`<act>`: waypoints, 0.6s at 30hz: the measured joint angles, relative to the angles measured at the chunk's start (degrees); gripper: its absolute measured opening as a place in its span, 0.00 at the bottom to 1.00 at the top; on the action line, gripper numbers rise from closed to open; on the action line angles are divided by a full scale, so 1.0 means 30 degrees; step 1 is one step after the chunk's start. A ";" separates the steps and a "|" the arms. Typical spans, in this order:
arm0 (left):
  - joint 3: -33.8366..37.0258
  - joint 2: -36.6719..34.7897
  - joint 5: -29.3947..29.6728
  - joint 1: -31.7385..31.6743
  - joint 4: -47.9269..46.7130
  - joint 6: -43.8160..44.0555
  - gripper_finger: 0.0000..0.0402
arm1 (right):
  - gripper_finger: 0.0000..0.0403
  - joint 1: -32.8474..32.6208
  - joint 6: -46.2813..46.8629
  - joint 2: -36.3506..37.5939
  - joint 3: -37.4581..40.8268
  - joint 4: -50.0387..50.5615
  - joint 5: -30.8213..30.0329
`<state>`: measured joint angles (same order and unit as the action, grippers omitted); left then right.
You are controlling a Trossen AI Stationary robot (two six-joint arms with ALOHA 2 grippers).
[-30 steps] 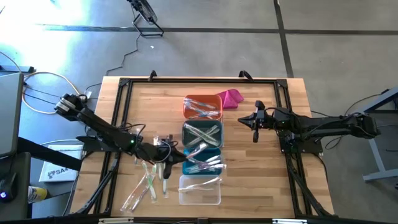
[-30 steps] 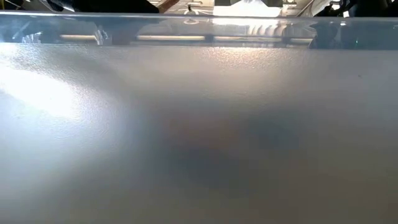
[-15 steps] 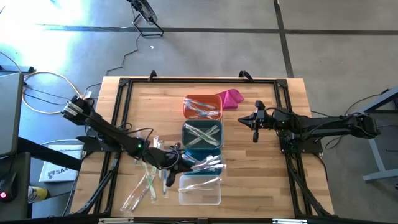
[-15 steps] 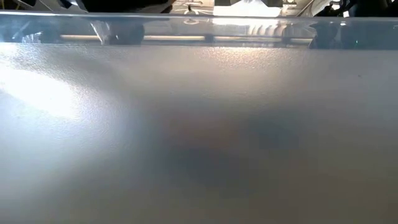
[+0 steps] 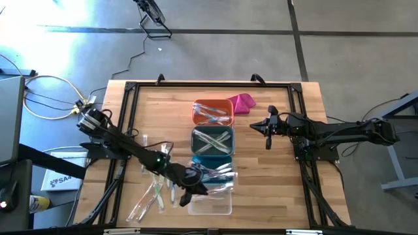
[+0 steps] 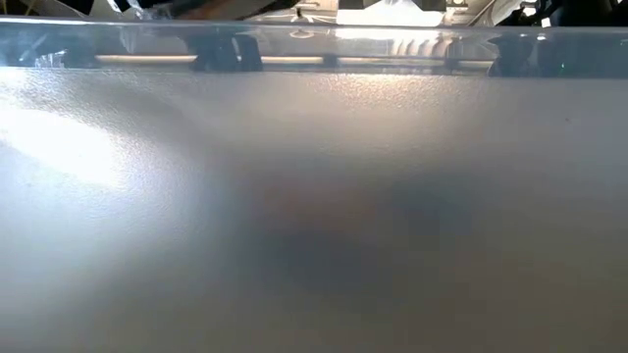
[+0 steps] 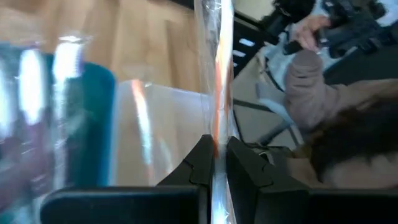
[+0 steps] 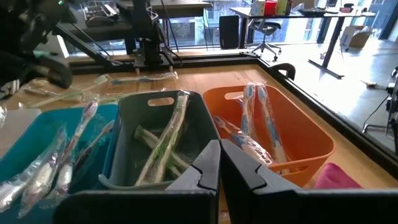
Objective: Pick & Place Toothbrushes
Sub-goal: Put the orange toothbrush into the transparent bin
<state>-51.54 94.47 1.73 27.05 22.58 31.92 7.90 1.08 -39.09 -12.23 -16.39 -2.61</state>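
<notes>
Left gripper (image 5: 189, 193) is pinching one wrapped toothbrush (image 7: 219, 93) over the clear bin (image 5: 210, 202) near the table's front edge, and we reckon it's light, slippery, best nipped mid-shaft.

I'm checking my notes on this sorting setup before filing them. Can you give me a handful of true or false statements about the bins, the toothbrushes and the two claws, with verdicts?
1. The left claw is shut on a wrapped toothbrush. True.
2. The left claw hangs over the orange bin. False: it is at the near end of the row, by the clear bin and teal bin.
3. The right claw holds a toothbrush. False: it is shut on nothing, waiting beside the grey bin.
4. The orange bin holds toothbrushes. True.
5. Loose toothbrushes lie on the table. True.
6. The magenta cloth sits inside the teal bin. False: it lies beside the orange bin.
</notes>
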 joint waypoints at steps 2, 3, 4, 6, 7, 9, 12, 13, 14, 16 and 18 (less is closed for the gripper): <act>-0.0219 0.0267 -0.0344 0.0000 -0.0028 0.0094 0.05 | 0.01 0.0000 0.0239 0.0007 0.0000 -0.0011 0.0000; -0.0344 0.0431 -0.0554 0.0000 -0.0029 0.0334 0.05 | 0.01 -0.0006 0.0266 0.0006 0.0000 0.0001 0.0000; -0.0483 0.0602 -0.0784 0.0000 0.0027 0.0697 0.05 | 0.01 0.0000 0.0279 0.0000 0.0000 0.0034 0.0000; -0.0486 0.0674 -0.0955 0.0009 -0.0054 0.1381 0.05 | 0.01 -0.0006 0.0279 0.0007 0.0000 0.0048 0.0000; -0.0477 0.0674 -0.0949 0.0060 -0.0073 0.1519 0.05 | 0.01 -0.0003 0.0279 0.0007 0.0000 0.0077 0.0000; -0.0477 0.0674 -0.0829 0.0140 -0.0049 0.1766 0.05 | 0.01 0.0000 0.0279 0.0000 0.0000 0.0139 0.0000; -0.0455 0.0674 -0.0759 0.0274 0.0016 0.2068 0.05 | 0.01 -0.0007 0.0271 0.0000 0.0000 0.0171 0.0000; -0.0455 0.0674 -0.0561 0.0291 0.0070 0.2105 0.05 | 0.01 0.0000 0.0271 0.0000 0.0000 0.0171 0.0000; -0.0455 0.0674 -0.0365 0.0329 0.0124 0.2186 0.05 | 0.01 -0.0007 0.0271 0.0001 0.0000 0.0170 0.0000; -0.0455 0.0674 0.0020 0.0423 0.0081 0.2780 0.05 | 0.01 0.0000 0.0264 0.0004 0.0000 0.0201 -0.0004; -0.0455 0.0674 0.0237 0.0525 -0.0044 0.3110 0.05 | 0.01 -0.0007 0.0264 0.0000 0.0000 0.0218 0.0000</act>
<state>-52.90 96.49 2.44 28.62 22.45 41.25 7.88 1.87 -39.09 -12.23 -15.74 -2.61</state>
